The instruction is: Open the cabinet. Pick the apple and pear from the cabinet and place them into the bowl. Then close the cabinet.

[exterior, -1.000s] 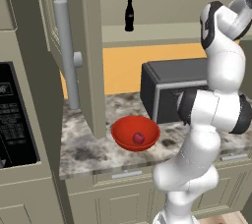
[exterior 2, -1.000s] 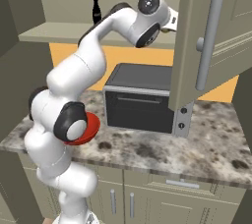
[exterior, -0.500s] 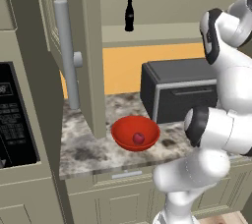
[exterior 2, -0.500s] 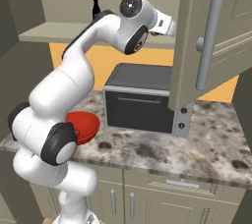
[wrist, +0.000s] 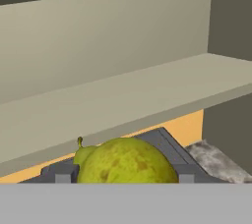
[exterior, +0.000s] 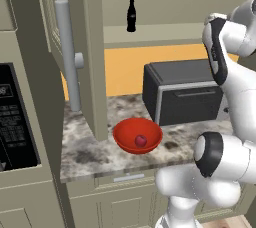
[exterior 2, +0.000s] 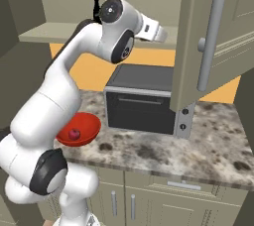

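Observation:
The yellow-green pear [wrist: 125, 161] sits between my two dark fingertips [wrist: 63, 178], and my gripper [wrist: 124, 179] is shut on it, in front of the cabinet's bare shelf [wrist: 147, 95]. Both cabinet doors stand open: the left door [exterior: 92, 47] and the right door [exterior 2: 218, 31], each with a long grey bar handle. My hand [exterior 2: 151, 29] reaches towards the cabinet at shelf height. The red bowl [exterior: 137, 134] rests on the counter, with the dark-red apple [exterior: 141, 140] lying in it. The bowl [exterior 2: 79, 128] and the apple [exterior 2: 74, 134] also show beside my arm.
A dark cola bottle [exterior: 131, 15] stands on the cabinet shelf. A dark oven box [exterior: 185, 92] sits on the speckled counter [exterior 2: 208, 145] under the shelf, right of the bowl. A black appliance panel [exterior: 15, 117] stands at the far left.
My arm has folded, the elbow dropping low. The hand has drawn back a little from the cabinet and slightly downward. The bowl, apple and doors have not moved.

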Robot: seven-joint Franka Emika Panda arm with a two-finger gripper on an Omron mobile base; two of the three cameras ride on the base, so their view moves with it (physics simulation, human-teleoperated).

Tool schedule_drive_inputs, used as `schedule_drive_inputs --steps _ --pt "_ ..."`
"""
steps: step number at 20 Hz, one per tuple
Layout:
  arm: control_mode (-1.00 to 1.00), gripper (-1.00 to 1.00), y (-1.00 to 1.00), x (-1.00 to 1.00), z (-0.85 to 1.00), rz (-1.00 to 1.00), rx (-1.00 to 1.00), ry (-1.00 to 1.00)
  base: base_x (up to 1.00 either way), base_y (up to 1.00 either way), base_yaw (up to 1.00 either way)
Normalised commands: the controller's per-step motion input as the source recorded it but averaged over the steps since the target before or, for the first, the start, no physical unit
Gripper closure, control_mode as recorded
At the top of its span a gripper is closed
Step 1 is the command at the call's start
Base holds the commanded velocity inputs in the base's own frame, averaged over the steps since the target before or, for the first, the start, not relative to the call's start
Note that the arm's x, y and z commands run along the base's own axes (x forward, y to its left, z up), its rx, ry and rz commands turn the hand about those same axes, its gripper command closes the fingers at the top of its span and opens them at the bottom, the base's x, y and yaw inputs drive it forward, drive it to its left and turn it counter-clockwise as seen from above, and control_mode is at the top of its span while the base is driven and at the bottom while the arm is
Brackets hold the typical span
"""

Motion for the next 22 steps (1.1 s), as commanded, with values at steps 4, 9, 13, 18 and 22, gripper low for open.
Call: schedule_drive_inputs --steps 4,9,13,18,22 --pt "-1.0 1.0 0.31 -0.5 0.0 0.0 0.0 0.03 0.0 0.0 0.0" --pt "-1.0 1.0 0.35 -0.39 0.0 0.04 0.0 0.0 0.0 0.0 0.0" --pt "-1.0 1.0 0.42 -0.3 -0.03 0.11 0.0 0.0 0.0 0.0 0.0" --pt "-1.0 1.0 0.43 -0.24 -0.12 0.14 0.0 0.06 0.0 0.0 0.0" --pt "-1.0 1.0 0.44 -0.31 -0.08 0.13 0.0 0.12 0.0 0.0 0.0"
